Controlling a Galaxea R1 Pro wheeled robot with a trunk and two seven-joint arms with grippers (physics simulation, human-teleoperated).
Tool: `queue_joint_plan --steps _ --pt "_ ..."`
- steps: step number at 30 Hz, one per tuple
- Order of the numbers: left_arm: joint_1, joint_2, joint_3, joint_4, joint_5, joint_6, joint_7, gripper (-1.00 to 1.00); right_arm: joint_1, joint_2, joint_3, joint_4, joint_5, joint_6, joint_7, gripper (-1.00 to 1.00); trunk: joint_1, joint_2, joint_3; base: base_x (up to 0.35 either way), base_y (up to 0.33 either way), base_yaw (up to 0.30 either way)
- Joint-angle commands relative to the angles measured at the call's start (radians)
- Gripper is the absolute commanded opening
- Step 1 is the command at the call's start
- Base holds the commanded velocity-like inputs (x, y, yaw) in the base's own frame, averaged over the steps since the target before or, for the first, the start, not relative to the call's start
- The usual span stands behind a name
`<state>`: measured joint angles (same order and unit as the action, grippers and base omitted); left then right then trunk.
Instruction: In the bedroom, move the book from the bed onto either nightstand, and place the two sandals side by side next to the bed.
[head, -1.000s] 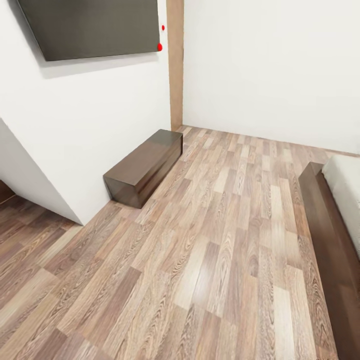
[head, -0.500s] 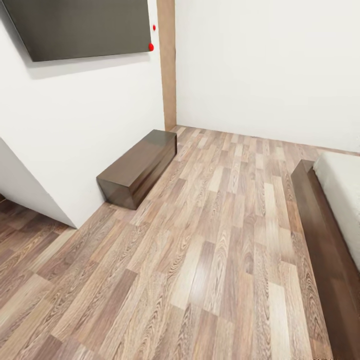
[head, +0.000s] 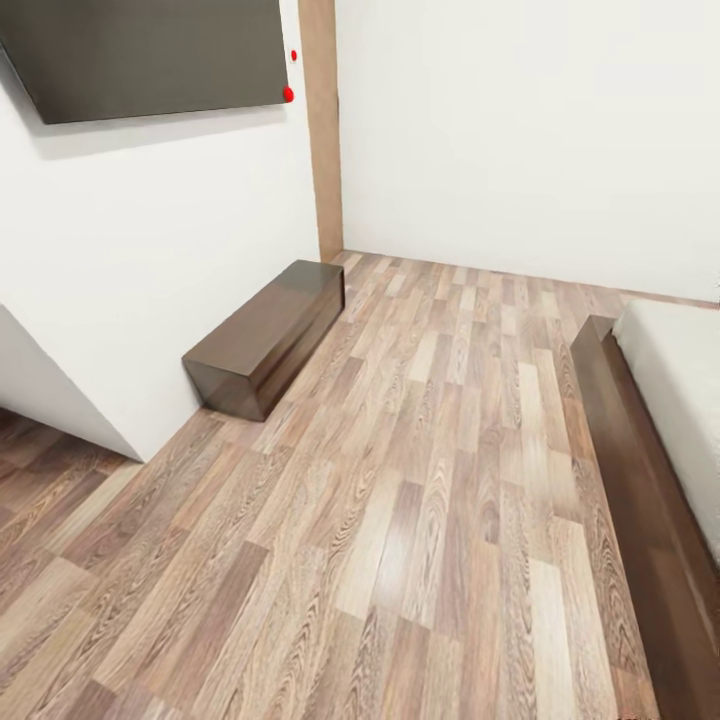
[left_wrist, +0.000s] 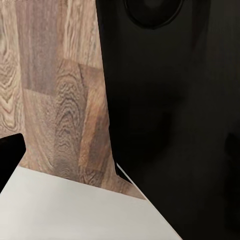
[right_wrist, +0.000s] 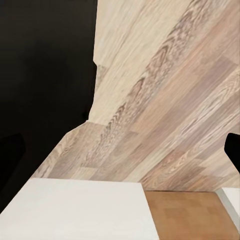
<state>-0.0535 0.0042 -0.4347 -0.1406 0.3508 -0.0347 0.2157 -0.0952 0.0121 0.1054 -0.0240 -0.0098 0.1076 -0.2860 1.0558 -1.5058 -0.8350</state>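
Grippers: both open. Left wrist view shows a dark fingertip (left_wrist: 10, 160) at the frame edge, right wrist view a dark tip (right_wrist: 233, 150) at its edge; both show a wide gap between fingers, so they are spread.
Left wrist view: wood-plank floor (left_wrist: 55, 90), a large black shape of the robot's own body (left_wrist: 175, 110), and a white surface (left_wrist: 65, 205) I can't identify.
Right wrist view: pale planks (right_wrist: 165, 95), black robot body (right_wrist: 45, 65), a white surface (right_wrist: 85, 210) beside a plain tan wooden strip (right_wrist: 190, 215).
Bed: right edge of the head view, dark brown frame rail (head: 640, 490) running along the floor, off-white mattress (head: 680, 380) above it.
Cabinet: long low dark brown box (head: 265, 335) on the floor, against the white wall (head: 150, 250) on the left.
Wall items: dark flat panel (head: 140, 55) mounted high on that wall, two small red dots (head: 288, 94) at its right corner, a tan vertical post (head: 322, 130) in the corner.
Change vs earlier frames: whole head view has slid left, so the camera has turned right. Cabinet, panel and post sit further left in frame; more mattress and frame rail are exposed on the right. Nothing in the room itself has moved.
Book, sandals, nightstand: no location to report from these views.
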Motion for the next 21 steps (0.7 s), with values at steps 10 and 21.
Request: queue_joint_plan --steps 10,21 --pt "0.000 0.000 -0.009 -0.001 0.010 -0.002 0.004 1.00 0.000 0.000 0.008 -0.002 -0.001 0.009 -0.004 1.00 0.000 0.000 -0.001 0.000 0.000 -0.075" --pt "0.000 0.000 -0.009 -0.001 0.010 -0.002 0.004 1.00 0.000 0.000 0.009 -0.002 -0.001 0.009 -0.004 1.00 0.000 0.000 -0.001 0.000 0.000 -0.074"
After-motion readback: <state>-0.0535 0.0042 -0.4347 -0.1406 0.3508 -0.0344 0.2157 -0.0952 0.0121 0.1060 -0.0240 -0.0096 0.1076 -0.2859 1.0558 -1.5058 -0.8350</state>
